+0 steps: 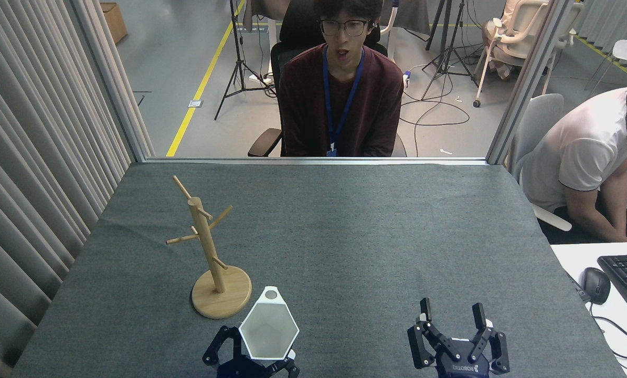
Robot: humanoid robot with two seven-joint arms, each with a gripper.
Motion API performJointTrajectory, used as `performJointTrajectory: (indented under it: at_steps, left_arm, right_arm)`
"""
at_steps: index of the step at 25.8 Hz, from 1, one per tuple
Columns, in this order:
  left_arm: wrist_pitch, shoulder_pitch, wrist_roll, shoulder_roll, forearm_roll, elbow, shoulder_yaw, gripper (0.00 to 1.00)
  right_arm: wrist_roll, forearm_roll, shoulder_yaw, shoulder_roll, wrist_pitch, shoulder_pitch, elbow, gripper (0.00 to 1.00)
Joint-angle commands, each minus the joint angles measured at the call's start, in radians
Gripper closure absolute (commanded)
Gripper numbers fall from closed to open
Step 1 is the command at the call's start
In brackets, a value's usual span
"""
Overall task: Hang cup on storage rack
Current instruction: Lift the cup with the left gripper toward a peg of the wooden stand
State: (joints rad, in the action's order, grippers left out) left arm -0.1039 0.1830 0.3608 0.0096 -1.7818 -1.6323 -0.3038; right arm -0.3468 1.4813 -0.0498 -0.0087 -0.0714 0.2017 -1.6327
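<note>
Down at the bottom edge, much is cut off: both arms lie below the view, so only the two pincers show, and the left pincer (250,354) is largely hidden behind the cup (268,332). Its dark finger links poke out to either side of the cup's lower body, and it seems to be clamped on the cup, though the contact points themselves cannot be seen. The cup's open hexagonal mouth faces up toward the camera, so its base is out of sight; the small round hole sits on a tab at the far side of the rim. The cup is held just in front of and to the right of the storage rack (208,247), close to its round base but not touching it as far as can be told.

The right pincer (449,311) stands well apart to the right, fingers pointing up and away from the camera, spread wide with nothing between them. Its wrist is cut off at the lower edge.

The storage rack stands upright on the grey desk (344,231), left of centre, its thin pegs bare. Beyond the far desk edge a person (342,89) sits in a chair.
</note>
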Motion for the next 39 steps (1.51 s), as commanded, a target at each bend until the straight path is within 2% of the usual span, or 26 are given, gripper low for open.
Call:
performJointTrajectory:
  at_steps: [1, 8, 11, 14, 19, 23, 31, 39]
  left_arm:
    - [0.019, -0.007, 0.0, 0.004, 0.002, -0.001, 0.003, 0.54]
    - [0.03, 0.0, 0.0, 0.0, 0.007, 0.002, 0.089, 0.54]
    - [0.061, -0.005, -0.006, -0.005, 0.007, 0.006, 0.129, 0.57]
    - [0.125, -0.028, -0.013, 0.001, 0.005, 0.019, 0.155, 0.57]
    - [0.306, -0.062, -0.016, 0.004, -0.007, 0.045, 0.19, 0.57]
    - [0.415, -0.123, -0.016, 0.006, -0.03, 0.114, 0.229, 0.57]
    - [0.429, -0.22, -0.014, 0.009, -0.073, 0.238, 0.284, 0.57]
    - [0.432, -0.255, -0.01, 0.027, -0.084, 0.281, 0.287, 0.57]
  right_arm:
    - [0.0, -0.001, -0.025, -0.02, -0.016, 0.03, 0.048, 0.02]
    - [0.0, -0.001, -0.033, -0.025, -0.004, 0.033, 0.065, 0.02]
    - [0.0, -0.001, -0.039, -0.025, -0.004, 0.031, 0.068, 0.02]
    - [0.002, -0.001, -0.039, -0.027, -0.004, 0.024, 0.071, 0.02]
    - [0.002, -0.001, -0.039, -0.027, -0.002, 0.021, 0.073, 0.02]
    - [0.002, 0.001, -0.039, -0.027, -0.004, 0.018, 0.073, 0.02]
    - [0.002, 0.001, -0.041, -0.027, -0.002, 0.013, 0.071, 0.02]
    - [0.002, -0.001, -0.041, -0.027, -0.001, 0.011, 0.073, 0.02]
